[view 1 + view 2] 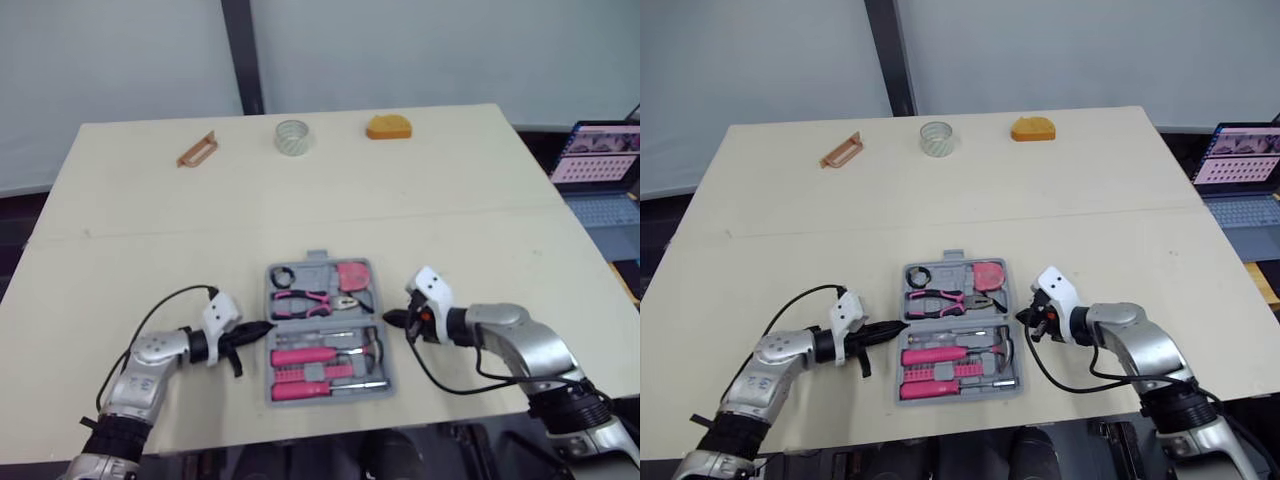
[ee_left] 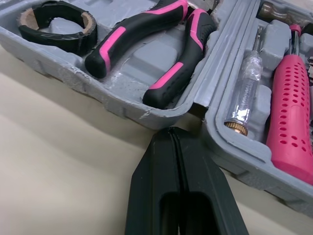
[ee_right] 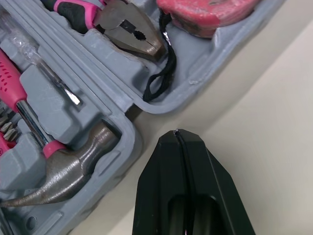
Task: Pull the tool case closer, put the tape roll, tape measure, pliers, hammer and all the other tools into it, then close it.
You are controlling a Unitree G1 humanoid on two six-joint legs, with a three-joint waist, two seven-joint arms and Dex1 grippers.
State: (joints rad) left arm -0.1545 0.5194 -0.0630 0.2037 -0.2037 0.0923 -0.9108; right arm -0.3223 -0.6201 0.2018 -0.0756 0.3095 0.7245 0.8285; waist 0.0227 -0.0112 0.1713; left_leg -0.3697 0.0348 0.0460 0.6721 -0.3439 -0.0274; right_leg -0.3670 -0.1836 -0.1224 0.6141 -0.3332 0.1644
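Note:
The grey tool case (image 1: 318,258) lies open near the table's front edge. Its far half holds a black tape roll (image 2: 56,22), pink-and-black pliers (image 2: 156,44) and a pink tape measure (image 3: 205,12). Its near half holds a pink-handled hammer (image 1: 320,355) with its head (image 3: 68,171) at the right, and a clear tester screwdriver (image 2: 244,93). My left gripper (image 1: 262,328) is shut, its tip against the case's left side at the hinge. On the right side, my right gripper (image 1: 392,320) is shut with its tip a little short of the hinge.
At the table's far edge lie a transparent roll (image 1: 293,137), an orange lump (image 1: 388,127) and a brown handle-shaped piece (image 1: 197,150). A laptop (image 1: 600,165) stands beyond the table's right edge. Bare tabletop surrounds the case.

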